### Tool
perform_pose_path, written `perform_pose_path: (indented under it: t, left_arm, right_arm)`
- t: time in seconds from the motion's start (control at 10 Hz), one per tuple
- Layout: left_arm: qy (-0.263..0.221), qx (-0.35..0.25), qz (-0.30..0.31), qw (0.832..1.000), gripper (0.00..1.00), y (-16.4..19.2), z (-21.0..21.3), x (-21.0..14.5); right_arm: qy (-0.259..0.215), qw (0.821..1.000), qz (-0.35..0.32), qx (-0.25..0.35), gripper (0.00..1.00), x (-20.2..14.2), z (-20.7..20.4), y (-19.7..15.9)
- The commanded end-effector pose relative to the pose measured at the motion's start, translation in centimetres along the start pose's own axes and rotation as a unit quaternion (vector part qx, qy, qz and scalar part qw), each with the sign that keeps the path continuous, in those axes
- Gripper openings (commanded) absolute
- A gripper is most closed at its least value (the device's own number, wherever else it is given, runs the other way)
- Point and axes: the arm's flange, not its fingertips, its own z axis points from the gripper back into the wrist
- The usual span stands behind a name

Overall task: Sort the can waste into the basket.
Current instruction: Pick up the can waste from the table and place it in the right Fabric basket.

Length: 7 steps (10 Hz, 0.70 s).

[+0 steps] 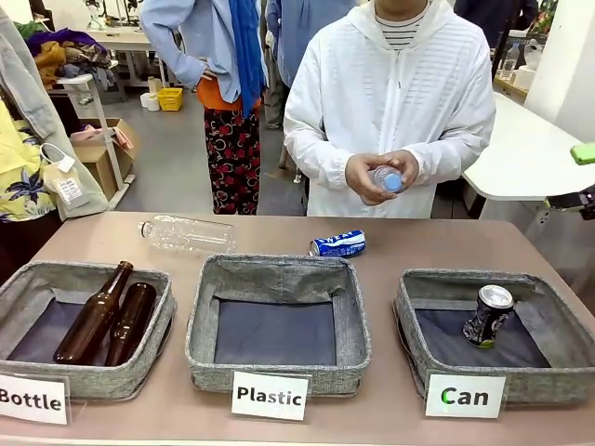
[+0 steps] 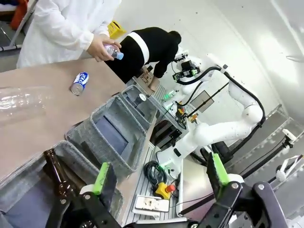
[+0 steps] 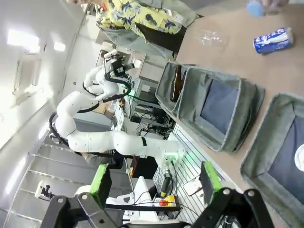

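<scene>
The left fingers (image 2: 159, 173) stand spread as wide as they go, with nothing held between them. Just past their left-hand pad sits the Bottle basket (image 2: 28, 190) with brown bottles (image 2: 56, 175) in it. Farther ahead along the counter (image 2: 38, 137) come the Plastic basket (image 2: 111, 135) and then the Can basket (image 2: 135, 99). The blue can (image 2: 80, 83) lies on its side on the bare counter, well ahead of these fingers and apart from every basket.

The right fingers (image 3: 155, 176) gape just as wide and are empty too. The Can basket is the one nearest them, above and to the side of their right-hand pad. The blue can lies far beyond them, past the Plastic basket. The black can (image 1: 488, 316) stands inside the Can basket, well apart from both pairs of fingers.

At the far side a person's hands (image 1: 376, 175) hold a capped bottle (image 1: 389, 179) over the counter. A clear bottle (image 1: 186, 232) lies on the counter behind the Bottle basket.
</scene>
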Motion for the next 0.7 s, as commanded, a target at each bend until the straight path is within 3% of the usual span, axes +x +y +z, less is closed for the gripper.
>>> perform_pose_path:
  t: [0.0, 0.6]
  left_arm:
    - [0.000, 0.009, 0.006, 1.000, 1.00, -0.92, -0.35, 0.69]
    - [0.000, 0.009, 0.006, 1.000, 1.00, -0.92, -0.35, 0.69]
  right_arm:
    - [0.017, 1.000, 0.002, 0.002, 1.00, -0.08, -0.27, 0.08]
    - [0.009, 1.000, 0.000, 0.004, 1.00, -0.04, -0.43, 0.12]
